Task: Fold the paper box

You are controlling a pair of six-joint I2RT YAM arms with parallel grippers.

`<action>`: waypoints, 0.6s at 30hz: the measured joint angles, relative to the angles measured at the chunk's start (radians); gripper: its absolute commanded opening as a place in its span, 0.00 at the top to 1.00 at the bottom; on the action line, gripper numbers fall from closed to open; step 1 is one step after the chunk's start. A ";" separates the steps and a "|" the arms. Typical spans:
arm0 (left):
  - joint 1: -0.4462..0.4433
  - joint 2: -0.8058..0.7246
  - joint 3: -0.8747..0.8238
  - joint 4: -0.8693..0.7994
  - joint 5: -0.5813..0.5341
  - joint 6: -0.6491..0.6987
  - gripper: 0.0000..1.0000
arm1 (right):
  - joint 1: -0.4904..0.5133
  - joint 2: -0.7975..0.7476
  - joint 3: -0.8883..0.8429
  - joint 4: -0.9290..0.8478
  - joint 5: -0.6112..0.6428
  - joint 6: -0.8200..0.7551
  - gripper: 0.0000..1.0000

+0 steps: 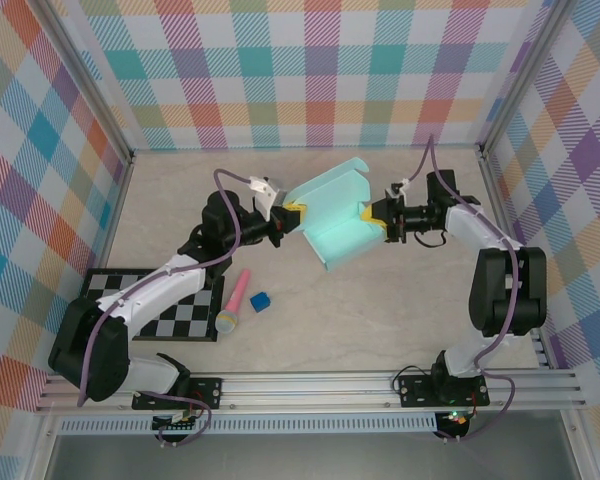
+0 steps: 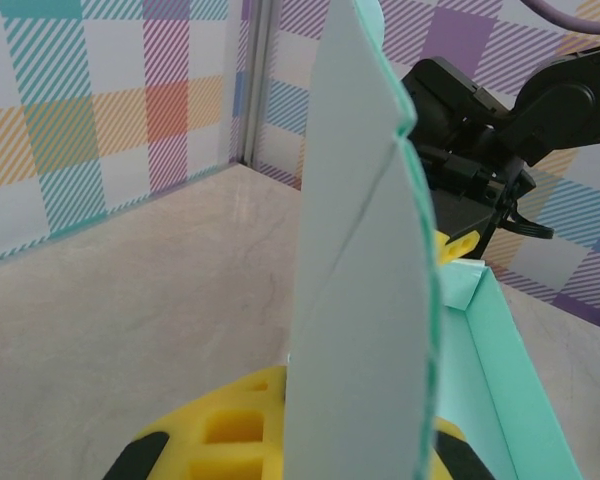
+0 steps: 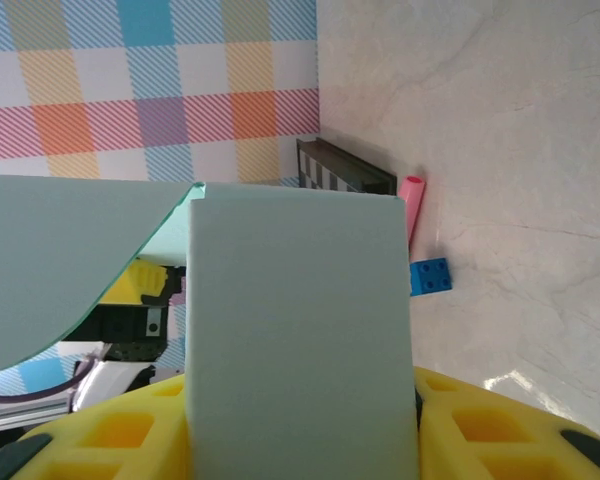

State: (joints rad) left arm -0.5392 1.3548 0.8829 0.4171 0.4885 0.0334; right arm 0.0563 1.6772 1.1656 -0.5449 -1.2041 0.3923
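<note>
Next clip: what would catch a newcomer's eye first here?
The pale mint-blue card paper box, partly folded, hangs mid-table: the left gripper pinches its left edge, the right gripper meets its right flap. At the near left lie a black-and-white checkered board, a pink toy microphone and a small blue brick.

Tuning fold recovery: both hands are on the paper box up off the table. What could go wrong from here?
1. The left hand pinches the paper box at one edge, and the card looks bowed. It may crease off its fold lines.
2. A flap stands at the right hand, grip unclear. It could slip free and let the box swing.
</note>
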 measured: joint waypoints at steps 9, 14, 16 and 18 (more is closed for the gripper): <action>-0.018 0.004 0.006 -0.057 -0.030 0.027 1.00 | 0.040 -0.013 -0.011 -0.016 0.143 -0.034 0.66; -0.024 0.005 0.006 -0.059 -0.044 0.036 1.00 | 0.050 -0.057 -0.042 0.021 0.198 -0.014 0.66; -0.026 0.005 0.006 -0.060 -0.049 0.039 1.00 | 0.050 -0.063 -0.052 0.039 0.202 -0.008 0.60; -0.028 0.004 0.006 -0.060 -0.053 0.042 1.00 | 0.050 -0.067 -0.063 0.058 0.207 -0.009 0.53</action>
State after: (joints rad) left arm -0.5674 1.3586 0.8890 0.3576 0.4351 0.0757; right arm 0.1066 1.6104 1.1023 -0.4870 -0.9974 0.3836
